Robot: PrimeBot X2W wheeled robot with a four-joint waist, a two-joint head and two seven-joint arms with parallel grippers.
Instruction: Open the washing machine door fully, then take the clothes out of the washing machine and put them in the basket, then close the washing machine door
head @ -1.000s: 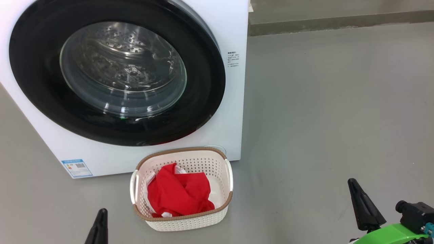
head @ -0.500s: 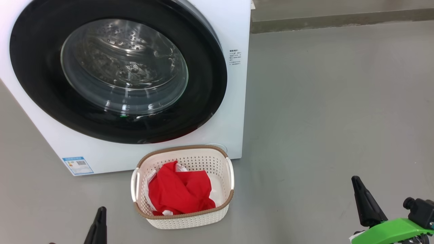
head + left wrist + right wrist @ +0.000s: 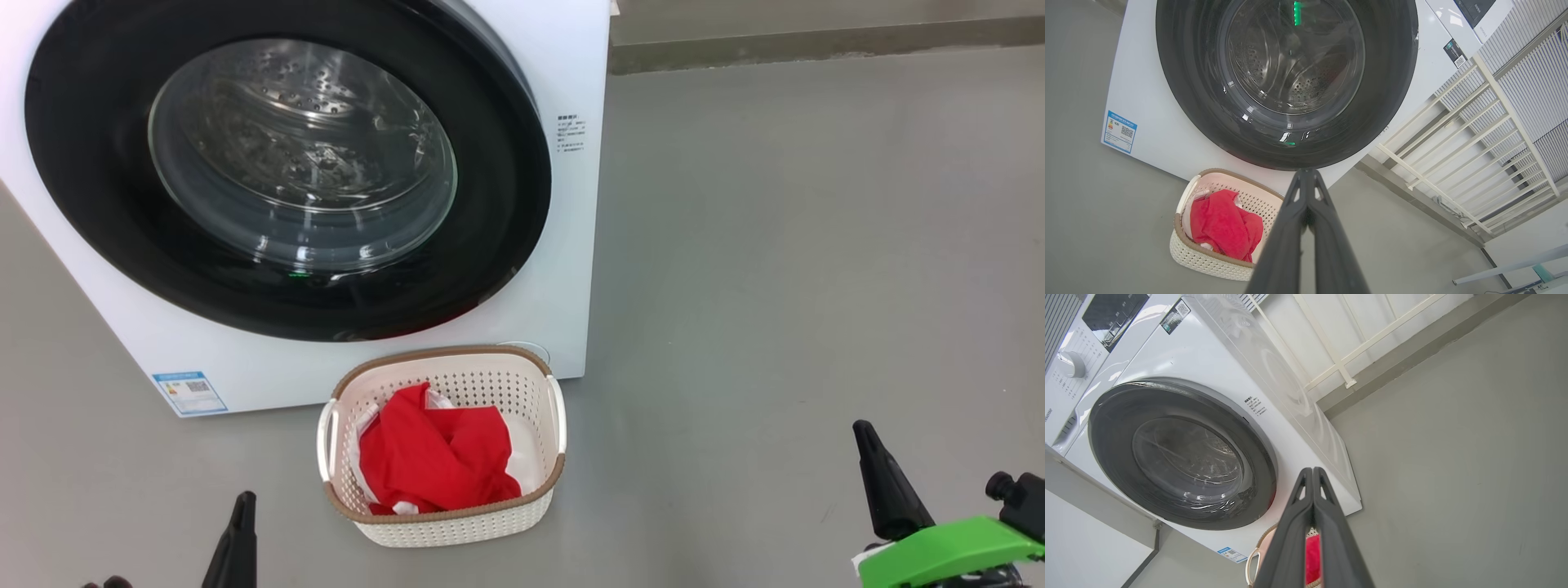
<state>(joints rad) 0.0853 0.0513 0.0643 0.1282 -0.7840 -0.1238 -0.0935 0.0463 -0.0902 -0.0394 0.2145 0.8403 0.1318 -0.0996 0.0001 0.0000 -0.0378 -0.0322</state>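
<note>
The washing machine (image 3: 571, 269) stands on the grey floor (image 3: 775, 286) at the far left of the scene. Its door (image 3: 498, 163) is closed flat against the white front, and the glossy black rim rings a clear glass window through which the perforated steel drum (image 3: 302, 147) shows. A small blue label (image 3: 189, 393) marks the machine's lower left corner. The basket (image 3: 457, 527) sits on the floor just in front of the machine's lower right corner. The red clothes (image 3: 433, 465) lie bunched inside it (slivers of white show at their edges), below the brown woven-look rim. The left gripper (image 3: 1307, 173) hangs over the floor at the near left, just left of the basket and apart from it. Its two dark fingers are pressed together with nothing between them, and in the left wrist view they point toward the door's lower rim. The right gripper (image 3: 1312, 470) hangs at the near right, well apart from the basket and the machine, and a bright green part (image 3: 939, 551) shows on the arm behind it. Its fingers are likewise clenched on nothing, and in the right wrist view the red fabric is seen through a slot between them. A white railing (image 3: 1474, 134) runs along the wall behind the machine.
</note>
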